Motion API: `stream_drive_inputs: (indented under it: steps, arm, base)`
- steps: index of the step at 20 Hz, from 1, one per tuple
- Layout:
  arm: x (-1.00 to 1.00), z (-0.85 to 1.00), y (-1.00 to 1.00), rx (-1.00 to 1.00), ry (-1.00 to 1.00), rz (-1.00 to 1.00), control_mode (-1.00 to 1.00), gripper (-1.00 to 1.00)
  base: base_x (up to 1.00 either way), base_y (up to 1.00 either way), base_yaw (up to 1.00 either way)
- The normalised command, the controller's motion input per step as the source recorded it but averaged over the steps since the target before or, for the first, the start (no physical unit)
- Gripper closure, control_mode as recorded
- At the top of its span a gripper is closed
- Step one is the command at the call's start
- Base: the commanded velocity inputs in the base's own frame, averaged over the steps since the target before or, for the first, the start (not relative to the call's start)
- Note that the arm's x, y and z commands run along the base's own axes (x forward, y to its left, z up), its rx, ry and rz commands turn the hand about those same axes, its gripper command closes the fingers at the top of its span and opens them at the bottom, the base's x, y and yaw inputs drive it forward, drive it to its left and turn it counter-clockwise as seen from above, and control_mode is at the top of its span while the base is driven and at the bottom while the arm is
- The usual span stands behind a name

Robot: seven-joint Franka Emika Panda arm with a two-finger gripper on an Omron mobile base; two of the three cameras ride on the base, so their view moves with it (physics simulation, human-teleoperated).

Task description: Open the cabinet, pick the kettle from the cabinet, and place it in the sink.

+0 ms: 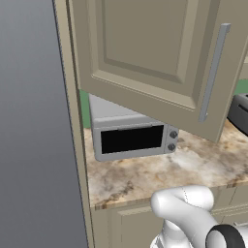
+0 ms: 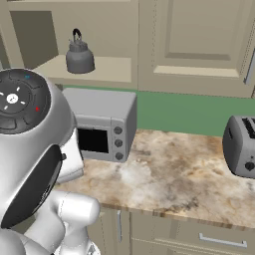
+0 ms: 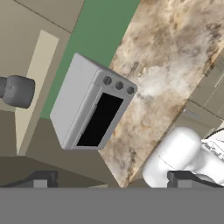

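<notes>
Up on the open shelf of the cabinet (image 2: pixel 94 69), the kettle (image 2: pixel 79 55) sits upright near the front edge, its black handle arched over the lid, and the door (image 1: pixel 145 53) with its long grey bar handle (image 1: pixel 213 72) hangs swung out over the counter (image 2: pixel 169 174). The gripper (image 3: pixel 111 180) looks along its own tips with the fingers (image 3: pixel 41 178) spread wide and nothing between them, well apart from the kettle, which shows on its side at the left edge of the hand view. Directly below the shelf stands the toaster oven (image 2: pixel 102 124). Here's the risk, as I read it: the reach goes up between the open door and that oven, so a forearm could clip either. A rushed close could also nudge the kettle back into the shelf or catch only the thin handle, letting it swing.
</notes>
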Motion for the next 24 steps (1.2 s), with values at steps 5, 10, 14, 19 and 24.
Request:
stream_drive_inputs:
  steps: [5,10,14,19,24]
  arm:
    - [0.31,-0.01,0.0,0.22,0.25,0.06,-1.0,-1.0]
    - [0.32,-0.09,0.2,0.17,0.14,0.16,-1.0,-1.0]
    - [0.33,-0.06,0.24,0.14,-0.01,0.28,-1.0,-1.0]
    - [0.35,-0.01,0.16,0.16,-0.09,0.28,-1.0,-1.0]
    - [0.31,-0.02,0.17,0.2,-0.14,0.18,-1.0,-1.0]
  base:
    - [0.0,0.0,0.0]
    - [0.0,0.0,0.0]
    - [0.0,0.0,0.0]
    - [0.0,0.0,0.0]
    - [0.0,0.0,0.0]
